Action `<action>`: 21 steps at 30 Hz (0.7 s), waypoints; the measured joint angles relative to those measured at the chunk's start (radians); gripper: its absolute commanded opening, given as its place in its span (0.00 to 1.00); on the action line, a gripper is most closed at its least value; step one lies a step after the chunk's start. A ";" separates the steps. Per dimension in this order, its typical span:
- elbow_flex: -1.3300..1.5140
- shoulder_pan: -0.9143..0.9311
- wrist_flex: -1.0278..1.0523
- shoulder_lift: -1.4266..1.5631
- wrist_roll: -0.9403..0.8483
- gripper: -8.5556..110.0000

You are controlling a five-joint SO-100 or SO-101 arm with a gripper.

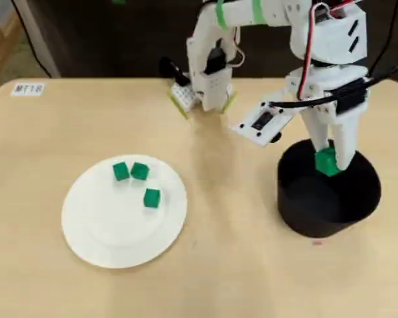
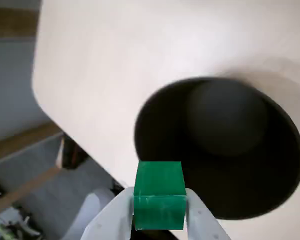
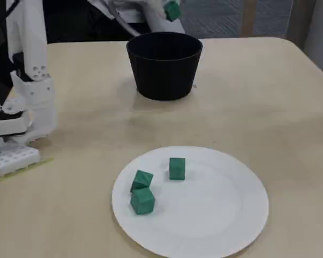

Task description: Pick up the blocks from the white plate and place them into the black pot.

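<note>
Reading the small label [image 1: 28, 88] at the table's ten o'clock corner in the overhead view, you can make out something like "MT18", though it is blurred. Your gripper [image 2: 160, 215] is clamped on one green block [image 2: 159, 194], held over the black pot [image 2: 225, 150] near its rim. Three more green blocks [image 1: 139, 171] sit on the white plate [image 1: 106, 245], toward its twelve o'clock side, well apart from the pot. Bare pale wood table [image 1: 239, 278] lies between them; its edge shows in the wrist view.

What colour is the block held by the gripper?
Bright green; the block in the gripper shows best in the wrist view.
</note>
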 measured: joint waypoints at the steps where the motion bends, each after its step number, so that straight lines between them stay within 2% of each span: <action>1: 0.000 -0.012 0.000 -0.006 0.002 0.05; 15: 0.011 -0.054 -0.012 -0.138 0.014 0.06; 18: 0.014 -0.038 -0.012 -0.138 0.020 0.24; 21: 0.014 -0.025 -0.014 -0.138 -0.003 0.30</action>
